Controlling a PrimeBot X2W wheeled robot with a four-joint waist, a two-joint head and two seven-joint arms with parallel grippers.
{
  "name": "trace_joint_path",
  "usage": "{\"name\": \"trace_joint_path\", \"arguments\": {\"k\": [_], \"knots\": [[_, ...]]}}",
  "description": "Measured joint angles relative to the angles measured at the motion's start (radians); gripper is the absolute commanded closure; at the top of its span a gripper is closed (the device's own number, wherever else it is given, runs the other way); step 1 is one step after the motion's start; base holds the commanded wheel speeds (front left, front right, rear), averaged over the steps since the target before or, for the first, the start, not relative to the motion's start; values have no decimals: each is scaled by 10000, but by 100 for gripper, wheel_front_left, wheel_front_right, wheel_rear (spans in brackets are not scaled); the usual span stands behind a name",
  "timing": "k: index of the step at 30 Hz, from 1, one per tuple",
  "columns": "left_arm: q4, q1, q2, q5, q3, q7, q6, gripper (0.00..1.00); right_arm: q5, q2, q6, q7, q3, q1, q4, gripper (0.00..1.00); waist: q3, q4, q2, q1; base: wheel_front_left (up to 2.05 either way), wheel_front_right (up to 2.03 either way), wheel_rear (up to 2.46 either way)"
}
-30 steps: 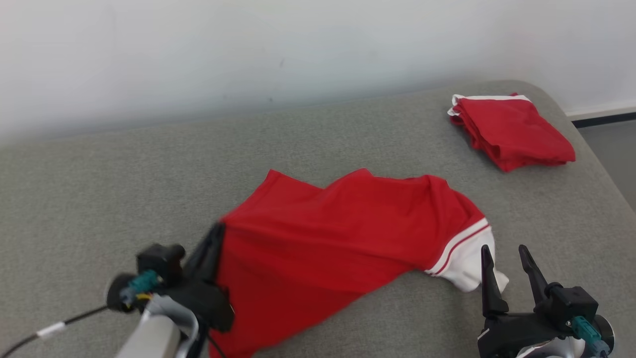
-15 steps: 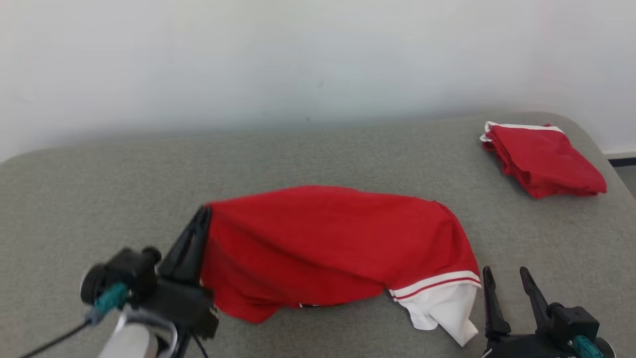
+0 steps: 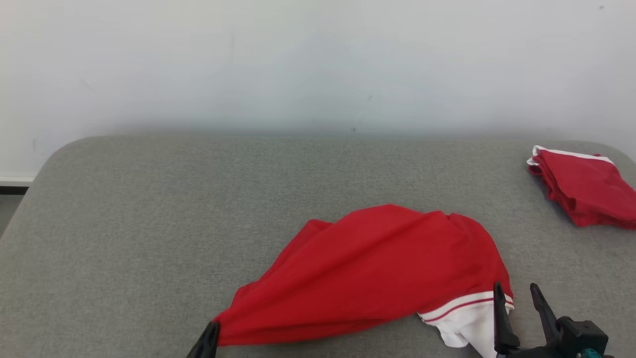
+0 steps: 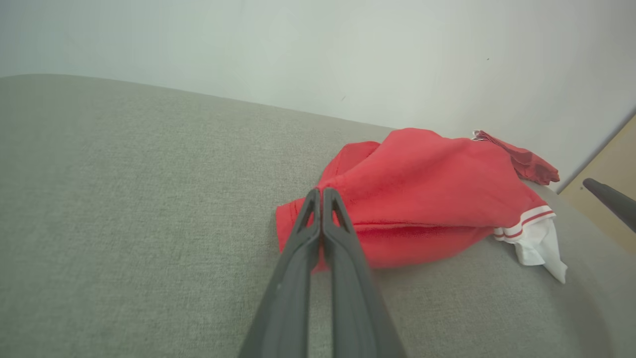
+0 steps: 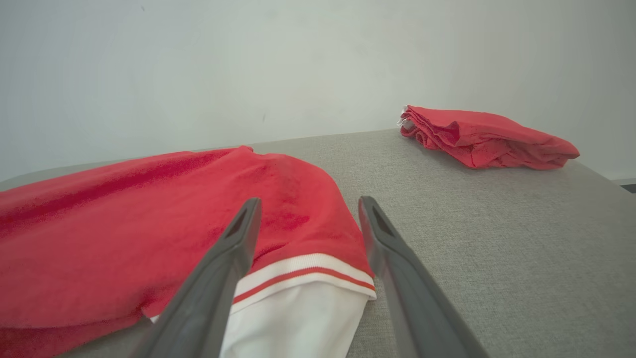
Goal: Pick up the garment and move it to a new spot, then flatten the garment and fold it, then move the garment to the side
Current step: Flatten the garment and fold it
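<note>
Under both grippers, a wide grey fabric-covered surface (image 3: 149, 223) with rounded corners, backed by a plain white wall (image 3: 318, 59). Draped across it, from the left gripper (image 3: 211, 342) over to the right gripper (image 3: 515, 288), a loose red knit garment (image 3: 377, 268), humped in the middle and drawn to a narrow point at the left gripper's tips. Well beyond the right gripper, off to its outer side near the surface's far corner, a smaller folded red cloth bundle (image 3: 586, 194) with a white edge, apart from the garment. Just ahead of the right gripper's fingers, and partly between them in the right wrist view, a white sleeve (image 5: 293, 318) with a red stripe on its band; contact with the fingers not clear. Left gripper pinched tight on the garment's red edge, fingers pressed together. Right gripper spread wide, gripping nothing.
</note>
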Motion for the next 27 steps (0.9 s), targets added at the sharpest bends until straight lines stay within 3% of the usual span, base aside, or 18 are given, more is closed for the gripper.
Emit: {"name": "trace_joint_path", "arguments": {"k": [9, 19, 20, 21, 27], "knots": [[1475, 876, -504, -917, -42, -2, 29, 100, 0, 4, 0, 0, 59, 3, 171, 0, -64, 232, 0, 1, 0, 0, 0], [2393, 863, -1032, -786, 307, -2, -19, 100, -61, -15, 0, 0, -155, 20, 500, 0, -7, 126, 0, 0, 0, 0, 0], [2359, 843, -1070, -744, 441, -2, -19, 76, -59, -31, 0, 0, -176, 19, 543, 0, -8, 125, 0, 0, 0, 0, 0], [2307, 833, -1099, -635, 573, -2, -19, 0, -48, -40, 0, -2, -198, 19, 573, 0, -8, 124, 0, 0, 0, 0, 0], [1726, 814, -1427, 313, 1611, -2, -21, 0, 36, -272, 0, -2, -495, -29, 1012, 0, 10, 165, 0, 0, 0, 0, 0]]}}
